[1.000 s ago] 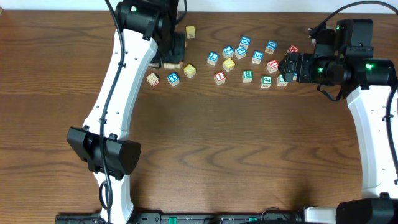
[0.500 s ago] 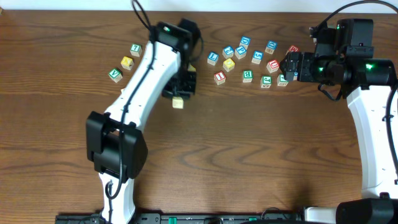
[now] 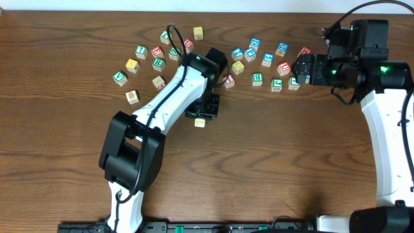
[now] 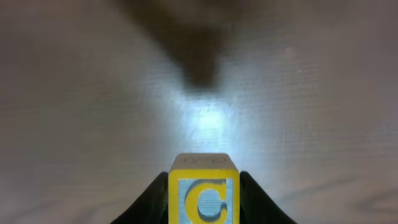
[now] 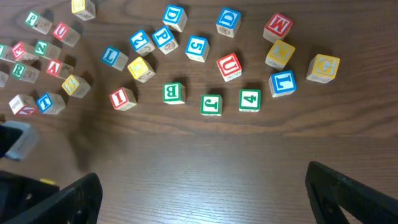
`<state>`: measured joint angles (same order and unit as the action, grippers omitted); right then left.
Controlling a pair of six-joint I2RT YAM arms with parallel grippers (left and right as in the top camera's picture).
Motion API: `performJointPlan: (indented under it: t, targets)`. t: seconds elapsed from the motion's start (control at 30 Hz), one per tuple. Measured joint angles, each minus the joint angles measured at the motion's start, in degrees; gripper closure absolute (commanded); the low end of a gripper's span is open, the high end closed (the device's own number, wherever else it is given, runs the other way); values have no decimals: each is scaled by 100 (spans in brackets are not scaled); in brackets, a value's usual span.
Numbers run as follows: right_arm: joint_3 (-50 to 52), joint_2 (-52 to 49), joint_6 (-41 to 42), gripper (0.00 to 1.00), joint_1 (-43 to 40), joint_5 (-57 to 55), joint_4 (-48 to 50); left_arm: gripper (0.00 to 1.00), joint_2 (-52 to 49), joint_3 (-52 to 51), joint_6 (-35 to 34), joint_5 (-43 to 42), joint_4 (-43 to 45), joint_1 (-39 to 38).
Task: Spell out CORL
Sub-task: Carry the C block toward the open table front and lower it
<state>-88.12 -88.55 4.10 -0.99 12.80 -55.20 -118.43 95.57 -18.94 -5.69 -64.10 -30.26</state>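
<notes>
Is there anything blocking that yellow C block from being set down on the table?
Nothing visible does. The left end effector grips the C block with bare table around it; the loose blocks lie farther back.

we count two arms, the left arm (image 3: 165,100) and the right arm (image 3: 388,142), over one desk (image 3: 278,168). one c block (image 4: 203,198) sits between the two left fingers (image 4: 149,200). the right wrist view shows a cluster of sixteen letter blocks (image 5: 196,47): seven blue, three red, three yellow, three green. overhead, the left scatter (image 3: 141,50) shows eleven more; any beneath the left arm we cannot count.
</notes>
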Motion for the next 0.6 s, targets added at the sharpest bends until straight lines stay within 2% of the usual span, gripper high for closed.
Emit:
performJointPlan:
  t: [0.27, 0.5, 0.6]
  targets:
    - [0, 0, 0, 1, 0, -2, -2, 81, -2, -417, -339, 13, 1268, 0]
    - [0, 0, 0, 1, 0, -2, -7, 80, -9, -957, -573, 260, 1681, 0]
    - [0, 0, 0, 1, 0, -2, -4, 75, -9, -975, -623, 295, 1714, 0]
